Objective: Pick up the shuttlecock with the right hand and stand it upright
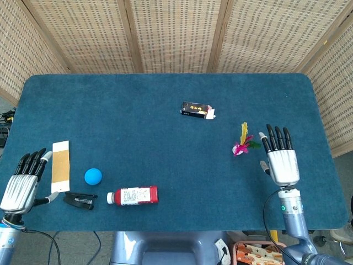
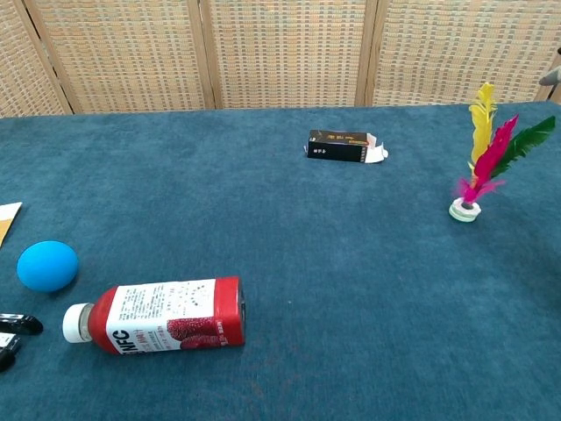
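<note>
shuttlecock (image 2: 478,167) upright on base | right hand (image 1: 282,159) just beside — apart, fingers spread, empty

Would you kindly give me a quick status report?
Both hands open: left hand, right hand. Shuttlecock upright on its base, free of the right hand. Nothing obstructing.
</note>
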